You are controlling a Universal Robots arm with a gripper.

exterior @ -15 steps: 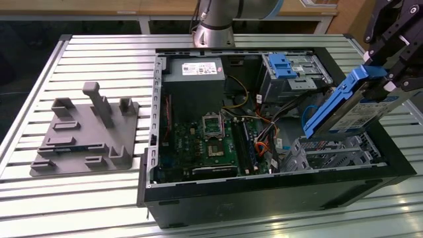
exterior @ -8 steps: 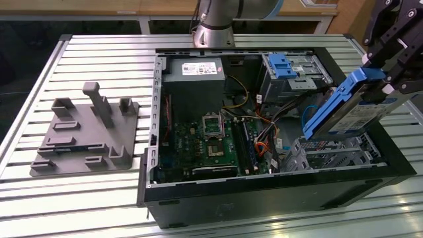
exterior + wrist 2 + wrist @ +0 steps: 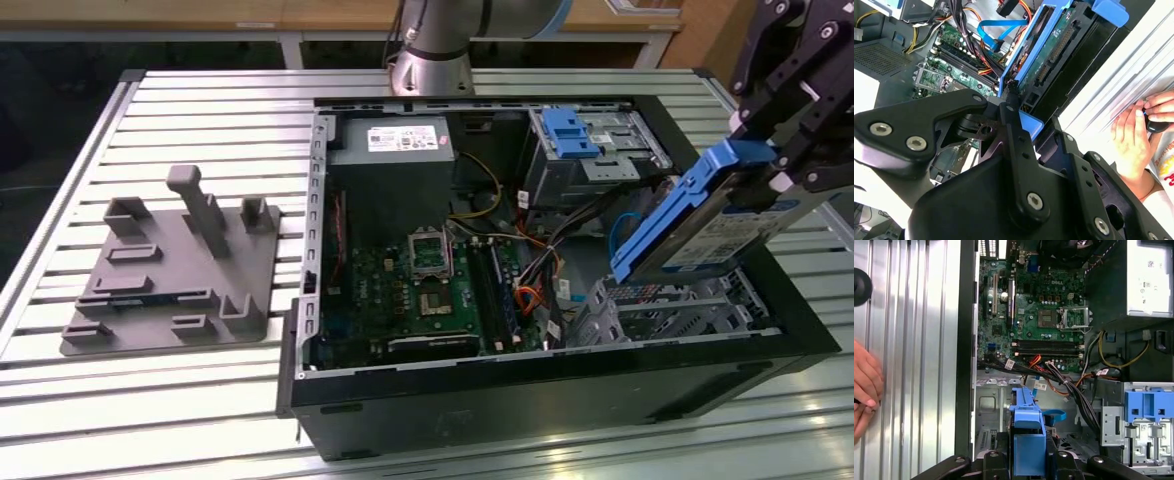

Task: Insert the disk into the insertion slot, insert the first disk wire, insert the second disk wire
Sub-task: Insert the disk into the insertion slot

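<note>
Exterior view: slatted metal table, disk aloft

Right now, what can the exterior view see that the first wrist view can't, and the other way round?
Exterior view's extras: a grey moulded tray on the slatted table at the exterior view's left, and the arm's silver base behind the computer case. First wrist view's extra: a person's hand near that table's slats. Shared: the green motherboard, the blue-latched bay, and the claw shut on the disk, held tilted above the insertion slot.
</note>
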